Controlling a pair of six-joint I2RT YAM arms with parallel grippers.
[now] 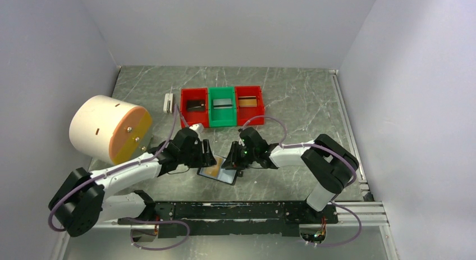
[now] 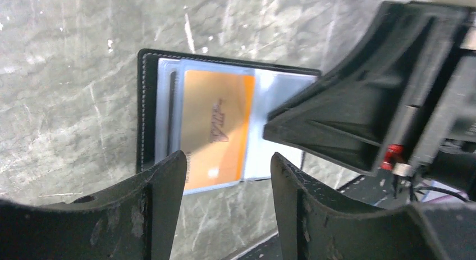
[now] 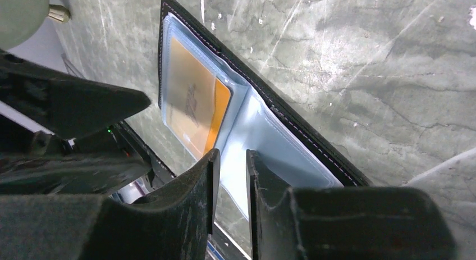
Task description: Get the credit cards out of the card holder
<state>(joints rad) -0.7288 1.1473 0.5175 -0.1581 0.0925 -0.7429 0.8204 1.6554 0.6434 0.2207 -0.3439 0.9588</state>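
Observation:
The black card holder (image 1: 220,174) lies open on the table between both grippers, its bluish glossy pockets facing up. An orange credit card (image 2: 216,128) sits in its left pocket and also shows in the right wrist view (image 3: 193,105). The right pocket (image 3: 269,139) looks empty. My left gripper (image 2: 227,176) is open and empty, just above the holder's near edge by the orange card. My right gripper (image 3: 231,164) has its jaws a narrow gap apart over the right pocket's inner part, beside the orange card, with nothing seen clamped. Other cards lie in the bins: dark (image 1: 195,106), grey (image 1: 222,103), tan (image 1: 247,101).
Three bins stand in a row at the back: red (image 1: 187,115), green (image 1: 222,121), red (image 1: 258,107). A small white clip block (image 1: 168,103) stands left of them. A large white and orange cylinder (image 1: 109,129) lies at the left, close to the left arm.

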